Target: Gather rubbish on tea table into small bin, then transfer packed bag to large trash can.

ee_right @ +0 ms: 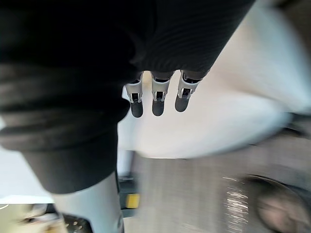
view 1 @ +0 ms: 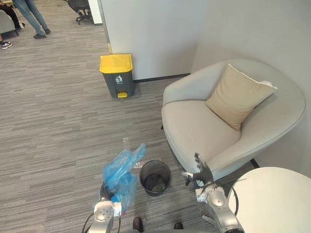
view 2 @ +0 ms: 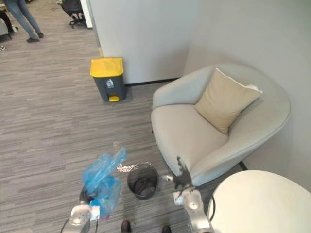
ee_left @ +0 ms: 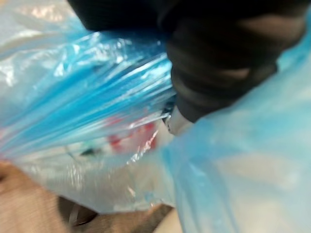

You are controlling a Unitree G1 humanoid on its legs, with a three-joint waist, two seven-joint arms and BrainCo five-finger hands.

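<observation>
Count first: one blue bag [view 1: 120, 170], one small bin [view 1: 156, 190], one big can [view 1: 117, 82] with a yellow lid, one armchair [view 1: 194, 126] with one cushion [view 1: 238, 95], and one round white table [view 1: 279, 199].

The bag is up off the floor at the left hand [view 1: 103, 191], bunched above it and sagging down past it, just left of the small bin. The left wrist view has blue plastic wrapped right round the dark cover, and that hand is closed on the bag.

The right hand [view 1: 200, 174] is on the other side of the bin, near the armchair's front edge. Its fingers [ee_right: 156, 99] are straight and apart, with nothing in them.

The big can sits against the wall, well apart from the bag, with a wide stretch of carpet [view 1: 58, 121] in between. The table's edge is close by the right arm. A person's legs [view 1: 31, 17] and an office chair [view 1: 80, 10] are way off at the far end.
</observation>
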